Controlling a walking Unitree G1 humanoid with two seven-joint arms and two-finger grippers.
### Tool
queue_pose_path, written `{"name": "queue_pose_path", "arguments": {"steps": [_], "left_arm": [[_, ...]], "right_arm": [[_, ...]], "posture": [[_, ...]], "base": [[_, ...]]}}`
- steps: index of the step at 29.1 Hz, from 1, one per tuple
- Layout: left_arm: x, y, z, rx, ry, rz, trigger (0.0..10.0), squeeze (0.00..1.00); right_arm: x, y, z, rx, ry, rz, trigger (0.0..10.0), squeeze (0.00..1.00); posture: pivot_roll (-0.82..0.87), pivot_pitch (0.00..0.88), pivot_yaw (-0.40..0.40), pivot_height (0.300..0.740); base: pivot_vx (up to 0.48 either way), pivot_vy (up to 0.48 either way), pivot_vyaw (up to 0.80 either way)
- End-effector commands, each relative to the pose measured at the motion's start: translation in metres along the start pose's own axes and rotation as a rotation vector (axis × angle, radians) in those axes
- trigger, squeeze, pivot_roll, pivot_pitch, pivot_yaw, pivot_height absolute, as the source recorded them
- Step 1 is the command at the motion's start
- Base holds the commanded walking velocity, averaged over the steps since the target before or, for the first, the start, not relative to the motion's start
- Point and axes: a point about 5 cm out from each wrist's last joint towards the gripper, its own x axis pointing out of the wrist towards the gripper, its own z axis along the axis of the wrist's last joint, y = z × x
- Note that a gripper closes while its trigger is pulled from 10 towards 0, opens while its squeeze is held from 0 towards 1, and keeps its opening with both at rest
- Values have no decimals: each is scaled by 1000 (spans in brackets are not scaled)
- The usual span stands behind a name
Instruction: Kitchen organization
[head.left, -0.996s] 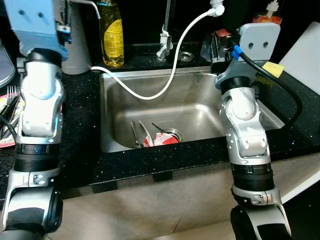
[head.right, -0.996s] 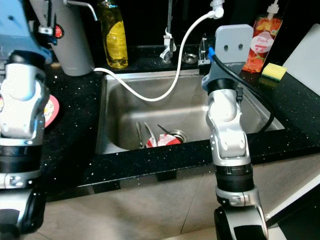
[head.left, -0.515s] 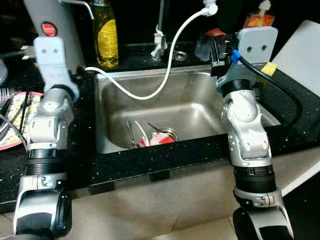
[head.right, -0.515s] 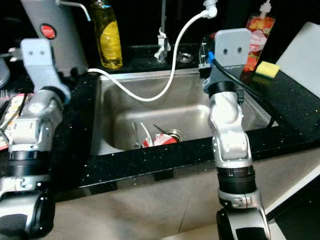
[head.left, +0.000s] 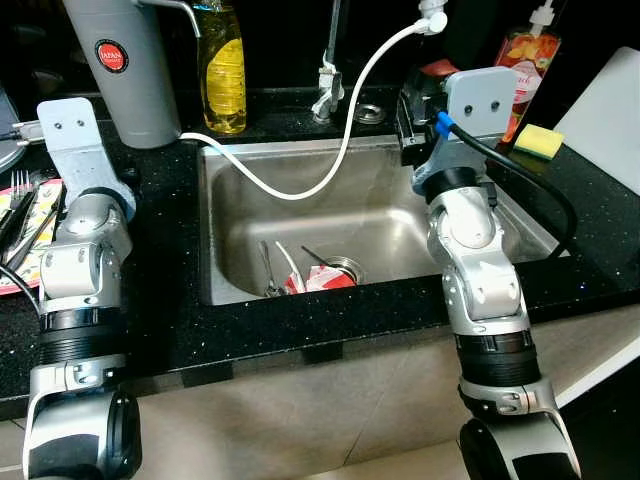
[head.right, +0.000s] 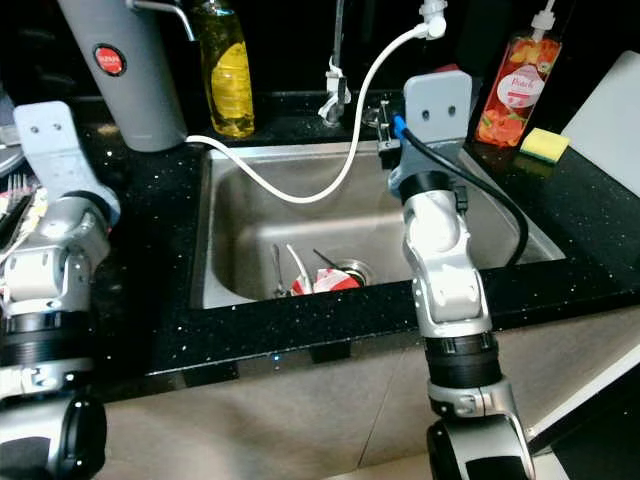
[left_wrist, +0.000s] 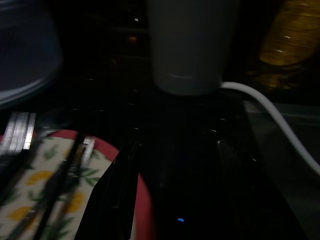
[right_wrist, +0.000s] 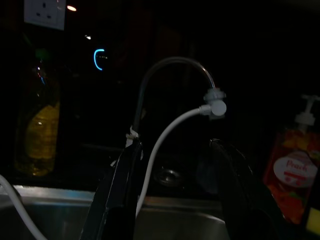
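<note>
Worktop (head.left: 300, 330) edge is lying nearest us, black and speckled, and just behind it we are looking down into the steel sink (head.left: 225, 200), where cutlery (head.left: 270, 275) and a red wrapper (head.left: 320, 278) are lying by the drain. We are holding our left pincer (left_wrist: 175, 190) low over the worktop beside a flowered plate (left_wrist: 35, 200) stacked with forks, its fingers spread apart and gripping nothing. We are holding our right pincer (right_wrist: 172, 195) above the sink's far rim, likewise parted and empty, pointing toward the tap (right_wrist: 170, 70) and the white hose (head.left: 340, 160). Farther back a grey flask (head.left: 125, 70), a yellow soap bottle (head.left: 222, 65), a peach dispenser (head.right: 500, 90) and a sponge (head.left: 538, 140) are standing. We judge the sink clutter can wait: the right arm should be staying nearly still above the sink's far rim.
</note>
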Motion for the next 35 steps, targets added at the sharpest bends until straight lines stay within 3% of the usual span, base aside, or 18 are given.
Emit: {"name": "queue_pose_path", "arguments": {"steps": [1,10,21,35], "left_arm": [[1,-9,-1,2,16,-21,10000,0],[-1,-14,5,23,1,-48,10000,0],[-5,-9,7,21,-13,-22,10000,0],[-5,-15,8,19,-14,-35,10000,0]], "right_arm": [[-3,-5,-2,-14,15,-14,10000,0],[-4,-7,-5,-3,24,-38,10000,0],[5,4,-3,19,8,4,10000,0],[-2,-3,-9,14,33,-22,10000,0]], "posture": [[23,0,-13,740],[40,0,-12,740],[59,0,-37,740],[55,0,-28,740]], "base": [[0,0,0],[0,0,0],[0,0,0],[0,0,0]]}}
